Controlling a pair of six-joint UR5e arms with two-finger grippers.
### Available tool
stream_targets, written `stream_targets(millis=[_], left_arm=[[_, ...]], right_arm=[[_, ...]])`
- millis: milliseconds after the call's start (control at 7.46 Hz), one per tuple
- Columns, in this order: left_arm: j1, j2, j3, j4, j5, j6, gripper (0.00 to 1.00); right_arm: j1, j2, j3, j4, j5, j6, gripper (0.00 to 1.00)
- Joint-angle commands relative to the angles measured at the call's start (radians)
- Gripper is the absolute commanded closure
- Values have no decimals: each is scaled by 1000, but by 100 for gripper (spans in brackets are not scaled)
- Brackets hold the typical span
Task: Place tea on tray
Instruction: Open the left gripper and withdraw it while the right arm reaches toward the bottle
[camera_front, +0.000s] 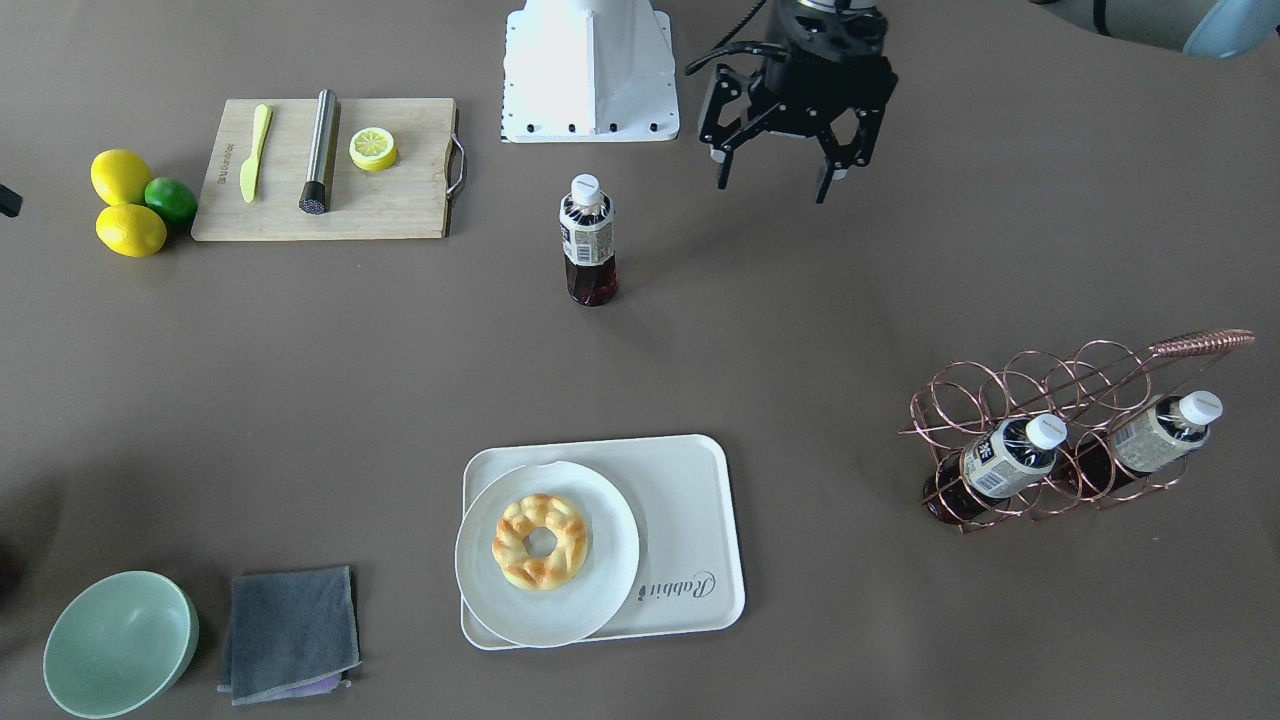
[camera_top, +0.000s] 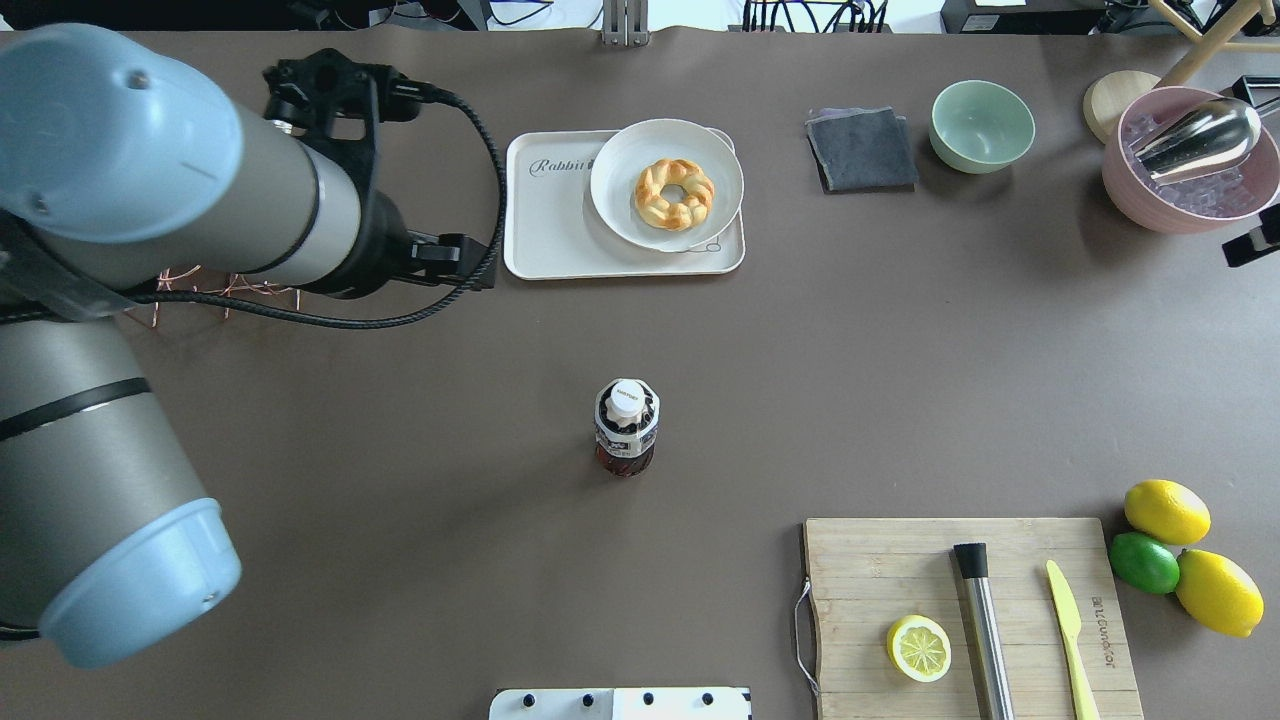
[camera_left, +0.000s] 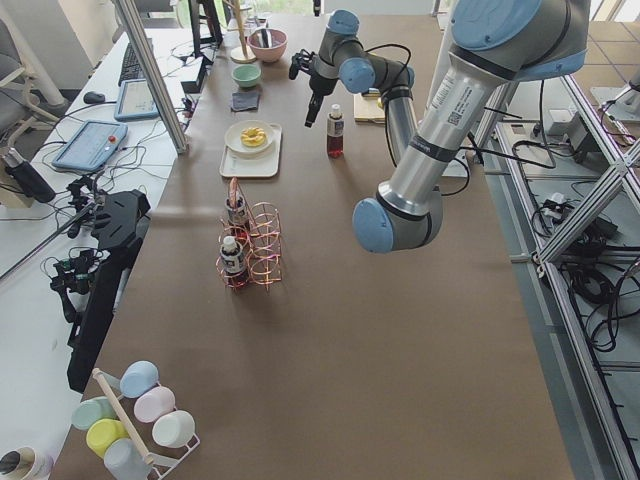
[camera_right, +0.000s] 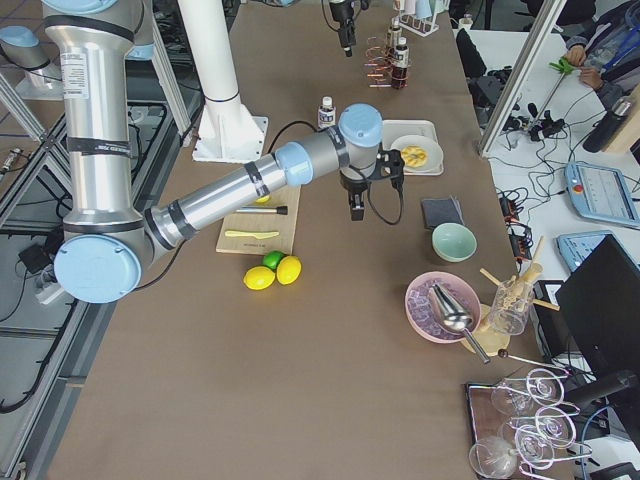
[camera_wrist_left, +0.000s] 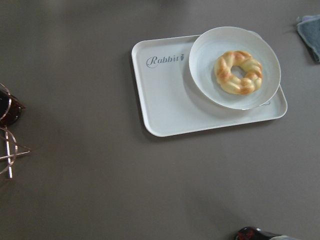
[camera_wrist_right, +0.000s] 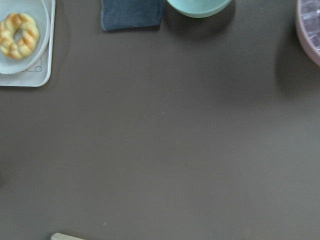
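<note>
Tea (camera_front: 588, 240) upright on table (camera_front: 800, 330), well apart from tray (camera_front: 690, 480). My left gripper (camera_front: 772, 190) spread, empty; my right gripper (camera_right: 356, 210) too

The tea bottle (camera_front: 588, 240), dark reddish-brown with a white cap and pale label, stands upright on the worktop (camera_front: 800, 300), well apart from the cream-white tray (camera_front: 690, 510) lettered "Rabbit", which lies flat

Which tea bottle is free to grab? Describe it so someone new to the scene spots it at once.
Find the wooden cutting board on the table's robot side. Just past its handle end, on bare table, one tea bottle stands upright and alone. It has the same white cap and dark reddish-brown liquid as the two other bottles, but those stand upright in the copper wire rack.
</note>
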Motion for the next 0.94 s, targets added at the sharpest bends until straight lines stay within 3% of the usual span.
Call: stream_targets(millis=[0,268,536,804], left_arm=[[-209,207,-97,-2,-193,181,4],[-361,332,-94,-5,-319,350,4],[-446,443,-111,-14,-352,412,4],[-471,472,-91,-41,-364,410,4]], right_arm=[[-307,246,46,0,-176,421,0],[-554,401,32,-1,-415,671,0],[-690,584,-46,-4,-510,909,0],[-802,618,-85,-12,-656,914,0]])
